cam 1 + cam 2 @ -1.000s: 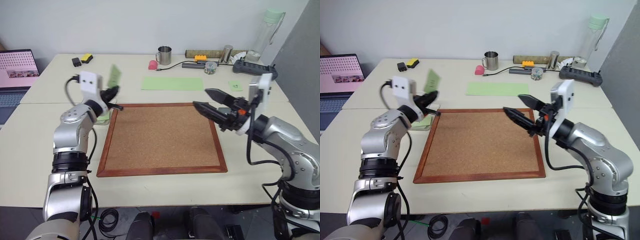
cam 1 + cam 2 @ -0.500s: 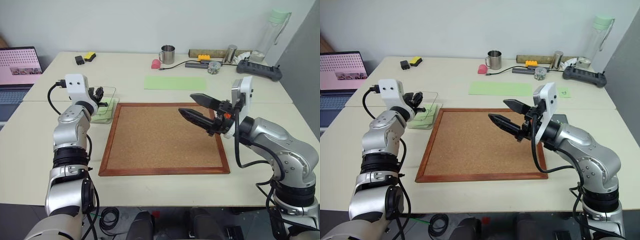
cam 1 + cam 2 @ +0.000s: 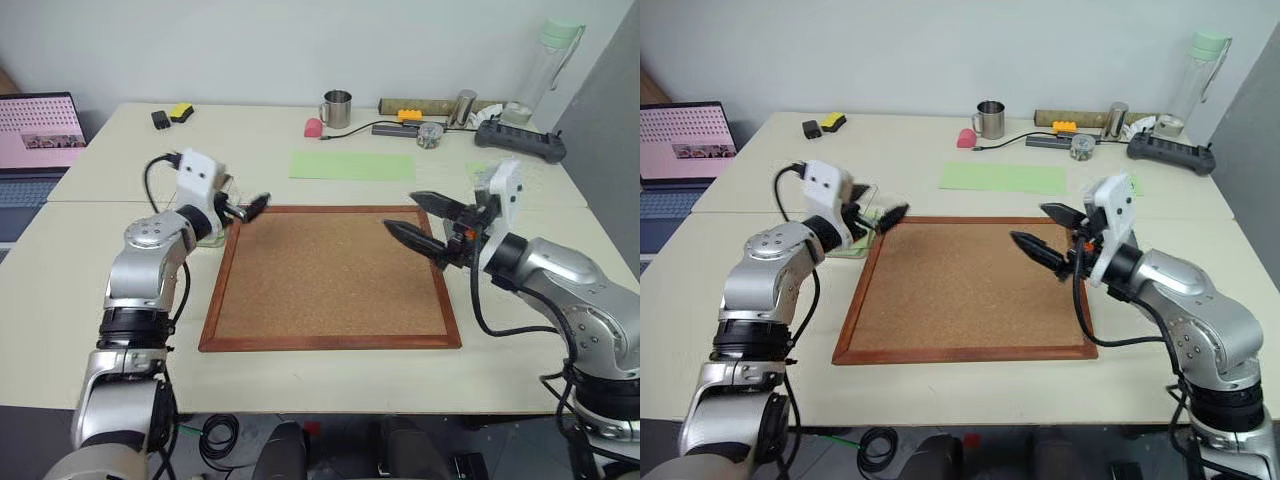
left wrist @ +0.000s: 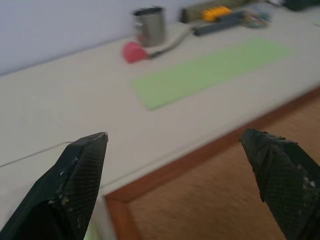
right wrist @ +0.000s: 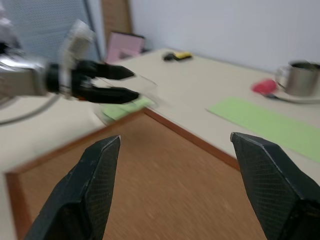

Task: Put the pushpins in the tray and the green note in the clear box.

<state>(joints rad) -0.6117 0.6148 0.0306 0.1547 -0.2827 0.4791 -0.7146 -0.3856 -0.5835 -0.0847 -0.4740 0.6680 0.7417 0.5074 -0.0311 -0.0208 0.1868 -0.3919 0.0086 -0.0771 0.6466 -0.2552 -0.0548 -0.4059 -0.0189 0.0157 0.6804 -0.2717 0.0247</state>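
My left gripper (image 3: 250,207) hangs open and empty over the far left corner of the corkboard (image 3: 330,275). Its fingers (image 4: 82,170) stand wide apart in the left wrist view. Just behind it, on the table left of the board, sits the clear box (image 3: 866,196), with the green note (image 5: 127,106) lying in it. My right gripper (image 3: 402,212) hovers open above the board's right side, pointing towards the left gripper, with nothing between its fingers (image 5: 97,170). The tray is hidden behind my right arm. The pushpins are in a small clear tub beside the power strip, behind the board.
A long pale green sheet (image 3: 352,165) lies behind the board. Farther back stand a metal mug (image 3: 337,108), a pink object (image 3: 312,127), a power strip (image 3: 520,140) and a tall bottle (image 3: 545,65). A laptop (image 3: 35,135) sits at the far left.
My left gripper carried the green note down to the clear box, opened and let it go, then swung right to the board's corner. The right gripper drifted slightly right and down.
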